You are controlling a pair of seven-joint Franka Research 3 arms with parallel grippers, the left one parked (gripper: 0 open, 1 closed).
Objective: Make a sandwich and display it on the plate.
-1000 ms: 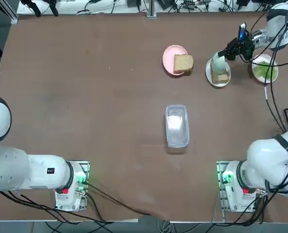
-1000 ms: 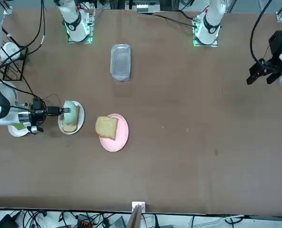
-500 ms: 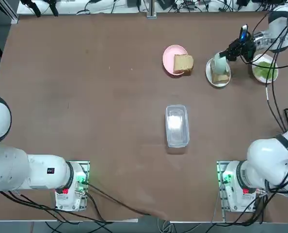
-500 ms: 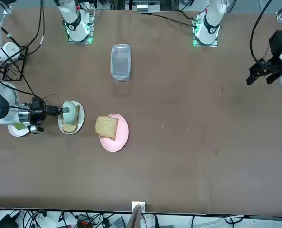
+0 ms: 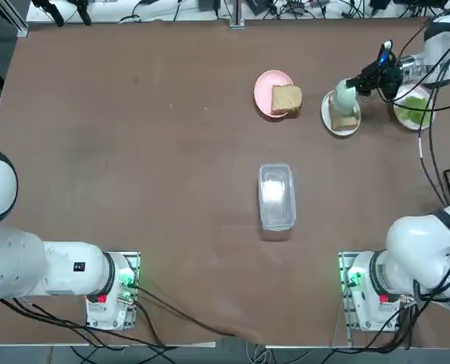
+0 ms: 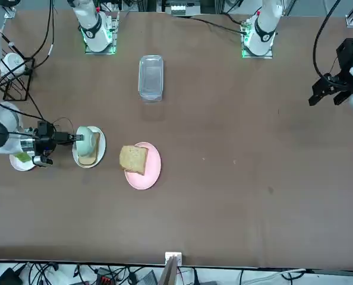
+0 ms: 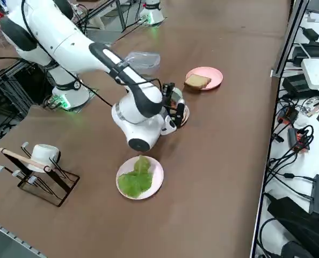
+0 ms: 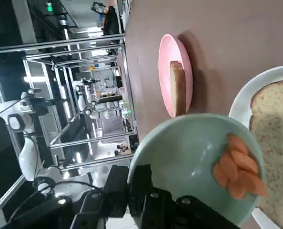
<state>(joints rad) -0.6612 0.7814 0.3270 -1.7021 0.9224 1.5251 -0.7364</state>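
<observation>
My right gripper [image 5: 357, 83] is shut on the rim of a small pale green cup [image 5: 345, 96], which hangs tipped on its side over the white plate [image 5: 332, 121]. One bread slice [image 5: 347, 120] lies on that plate. In the wrist view the cup [image 8: 189, 157] holds several orange pieces [image 8: 237, 168] near its lip, just above the bread slice [image 8: 275, 129]. A second bread slice [image 5: 286, 98] rests on the pink plate [image 5: 267, 85]. Green lettuce [image 5: 413, 111] lies on another white plate [image 7: 154, 188] beside the gripper's arm.
A clear plastic lidded container [image 5: 276, 196] stands mid-table. A mug rack [image 7: 38, 164] with a white mug is near the table's right edge. Cables trail from the arm past the lettuce plate.
My wrist has drawn back a little toward the table's right edge and turned, and the cup stays gripped over the white plate, tipped further on its side.
</observation>
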